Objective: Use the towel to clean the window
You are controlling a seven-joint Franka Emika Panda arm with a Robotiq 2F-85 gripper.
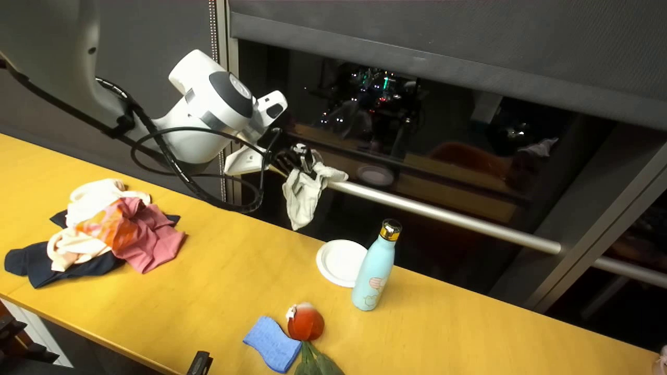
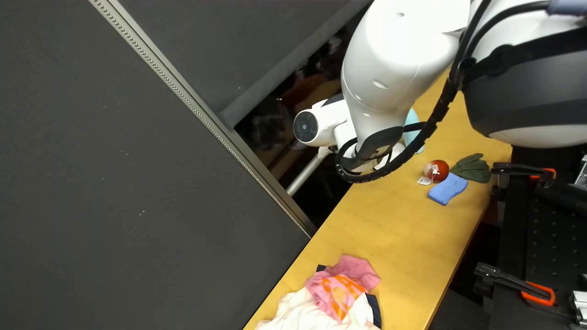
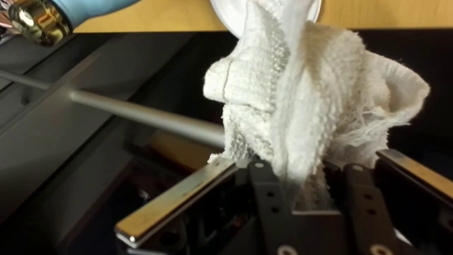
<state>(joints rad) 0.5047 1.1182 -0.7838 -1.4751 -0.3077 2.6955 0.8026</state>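
1. The yellow surface (image 1: pixel 224 271) runs along the window (image 1: pixel 443 114), and the white plate (image 1: pixel 336 263) lies right at its window-side edge, with the light-blue bottle (image 1: pixel 373 276) upright just beside it
2. Bare wood stretches between the heap of clothes (image 1: pixel 125 229) and the blue pad (image 1: pixel 273 344), and again from the bottle toward the frame post (image 1: pixel 604 232)
3. The dark blind (image 1: pixel 443 36) stops partway down the window, and below it a metal bar (image 1: pixel 443 214) crosses to that post
4. In an exterior view the arm (image 2: pixel 390 68) blocks sight of the pincer (image 3: pixel 306 163) and hides much of the bottle; the wrist view cuts off the bottle's base and part of the plate
5. The dark green thing (image 1: pixel 324 364) beside the red ball (image 1: pixel 306 323) is cut by the lower border in an exterior view, and I cannot tell what it is
6. The pincer pinches the white towel (image 1: pixel 304 195), which bunches between its jaws, fans out past them and hangs in front of the window
7. The towel hides part of the bar; whether it touches the bar or the window I cannot tell
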